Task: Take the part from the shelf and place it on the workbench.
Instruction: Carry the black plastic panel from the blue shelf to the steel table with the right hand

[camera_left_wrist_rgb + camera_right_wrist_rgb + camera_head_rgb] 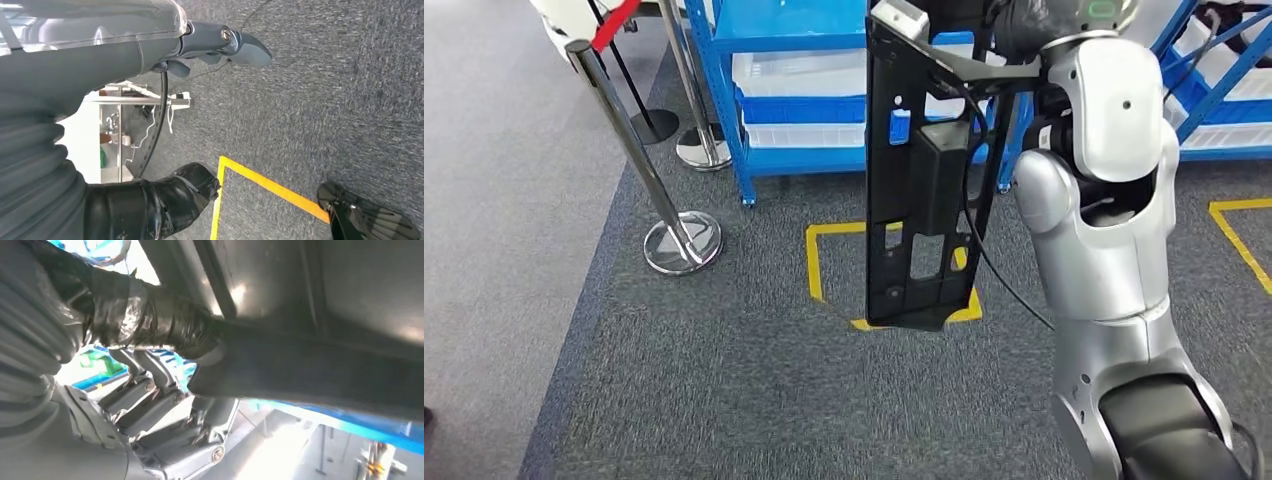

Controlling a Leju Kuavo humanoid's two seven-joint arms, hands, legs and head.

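- Right hand point(150, 365): gripping the black plastic panel point(919, 190). In the right wrist view the taped thumb lies across one face of the panel edge and the paler fingers point(170, 415) curl under the other face, so the edge is clamped between them.
- Right arm point(1104, 200): in the head view it rises from the lower right of the frame, with the silver upper segments stacked toward the upper right and the wrist end at the top edge, where it meets the top of the panel.
- Black plastic panel: a long, narrow moulded part with rectangular cut-outs and a raised box section at mid-length. It hangs upright at centre frame in the head view, held by its upper end, with its lower end free above the carpet.
- Left hand point(215, 45): holds nothing. In the left wrist view the fingers are extended and slightly apart, pointing over the grey carpet point(325, 100).
- Yellow floor tape point(814, 262): a rectangular outline on the carpet, at centre frame in the head view, partly hidden behind the lower half of the panel.
- Blue shelf point(794, 100): at upper centre of the head view, behind the panel, carrying pale trays point(799, 72) on its levels.
- Chrome stanchions point(639, 155): at upper left of the head view, standing on round bases beside the shelf.
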